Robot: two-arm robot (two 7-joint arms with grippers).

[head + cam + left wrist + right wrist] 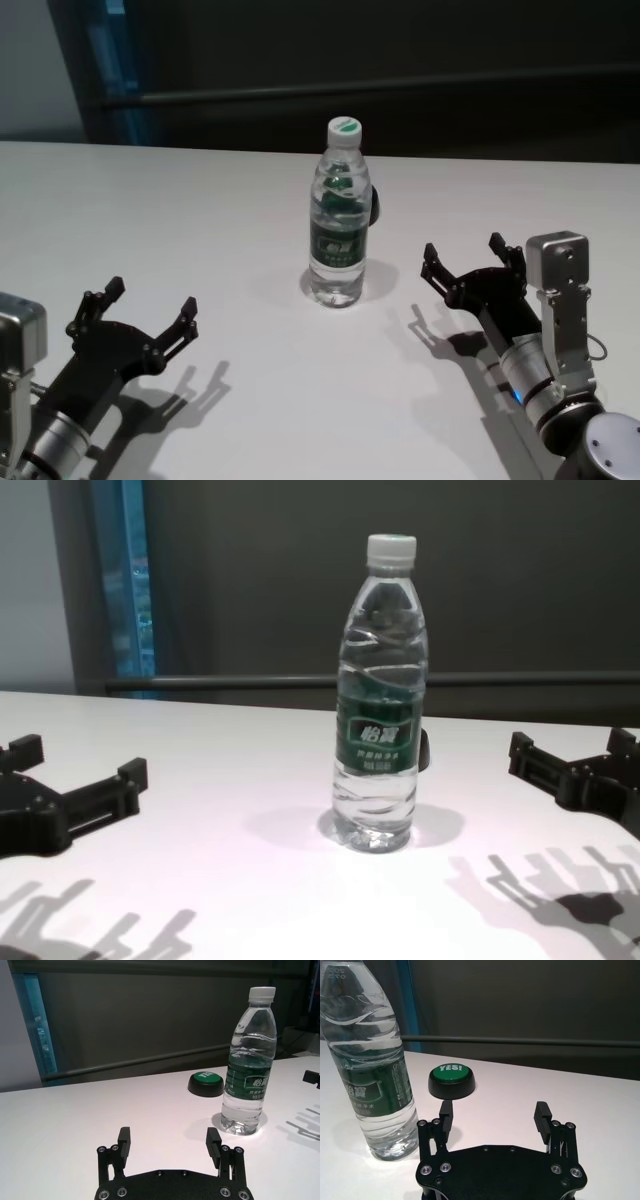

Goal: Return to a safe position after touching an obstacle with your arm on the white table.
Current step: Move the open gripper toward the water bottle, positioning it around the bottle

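The obstacle, a clear water bottle (pixel 338 225) with a white cap and dark green label, stands upright in the middle of the white table (pixel 150 220). It also shows in the left wrist view (pixel 249 1067), right wrist view (pixel 372 1070) and chest view (pixel 380 710). My left gripper (pixel 150 310) is open and empty at the near left, apart from the bottle; it shows in its wrist view (pixel 167 1147) and in the chest view (pixel 75 770). My right gripper (pixel 468 258) is open and empty to the right of the bottle, not touching it; it shows in its wrist view (pixel 495 1115) and in the chest view (pixel 570 755).
A low black round button with a green "YES!" top (pixel 452 1080) sits just behind the bottle; it also shows in the left wrist view (pixel 206 1083). A dark wall with a horizontal rail (pixel 250 683) runs behind the table's far edge.
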